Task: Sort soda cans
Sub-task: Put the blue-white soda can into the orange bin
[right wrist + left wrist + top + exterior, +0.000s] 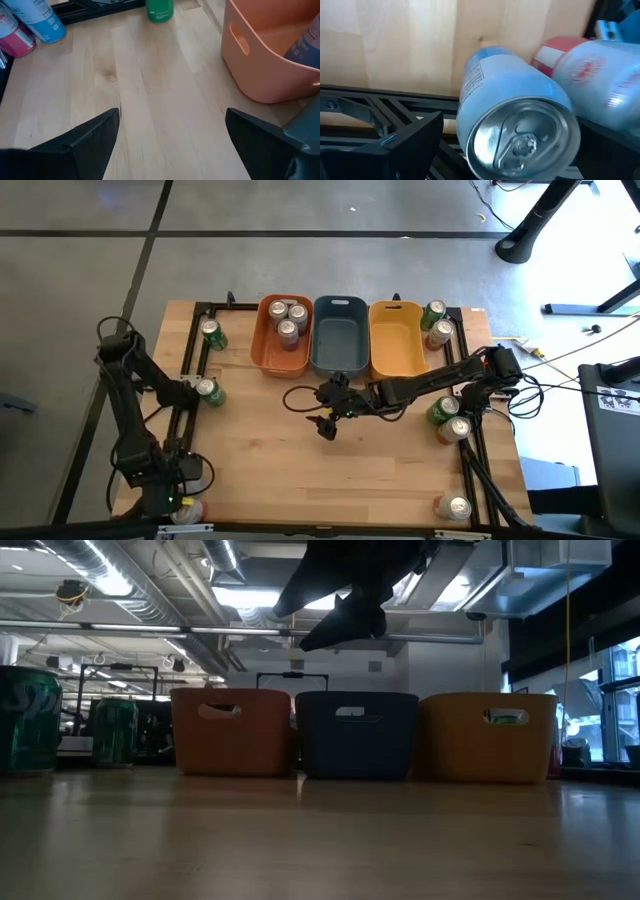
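Three bins are ranged along the far edge of the table: an orange bin holding three cans, a grey bin and a yellow bin. The right gripper is held above the bare table centre, in front of the grey bin, its fingers spread wide with nothing between them. The left gripper is parked at the near left corner; it is open. A pale can and a red-and-white can are seen lying close before it. Green cans are placed along the left rail, and further cans stand along the right edge.
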Controlling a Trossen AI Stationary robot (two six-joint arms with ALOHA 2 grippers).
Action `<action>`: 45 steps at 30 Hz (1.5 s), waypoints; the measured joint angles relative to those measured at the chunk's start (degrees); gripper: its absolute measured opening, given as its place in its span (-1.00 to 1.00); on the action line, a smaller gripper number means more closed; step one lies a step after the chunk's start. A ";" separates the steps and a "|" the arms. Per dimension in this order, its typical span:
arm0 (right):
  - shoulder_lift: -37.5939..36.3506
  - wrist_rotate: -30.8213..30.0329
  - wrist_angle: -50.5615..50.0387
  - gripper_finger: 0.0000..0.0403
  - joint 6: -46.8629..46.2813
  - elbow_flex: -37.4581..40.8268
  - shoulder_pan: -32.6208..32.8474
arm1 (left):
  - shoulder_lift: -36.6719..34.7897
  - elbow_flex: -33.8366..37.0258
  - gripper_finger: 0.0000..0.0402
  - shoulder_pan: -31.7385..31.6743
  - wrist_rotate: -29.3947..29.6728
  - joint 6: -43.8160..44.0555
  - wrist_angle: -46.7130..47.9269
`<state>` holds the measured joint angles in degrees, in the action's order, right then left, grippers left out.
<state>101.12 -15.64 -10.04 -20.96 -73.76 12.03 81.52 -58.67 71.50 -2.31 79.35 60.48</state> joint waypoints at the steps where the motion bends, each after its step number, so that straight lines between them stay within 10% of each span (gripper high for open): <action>1: 0.00 0.00 -0.02 0.80 0.01 0.00 0.00 | 0.04 0.30 0.92 0.00 0.06 -0.01 0.25; 20: 0.00 -0.28 -3.83 0.80 4.37 0.00 -0.02 | -0.20 2.16 0.44 -5.87 1.19 -3.96 2.21; 45: -10.10 1.26 -20.29 0.80 8.59 -0.04 1.44 | -3.85 -9.50 0.46 -49.90 4.39 -41.36 12.86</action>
<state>91.02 -14.38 -30.34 -12.37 -73.80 13.47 77.67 -68.17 21.60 2.08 37.99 73.34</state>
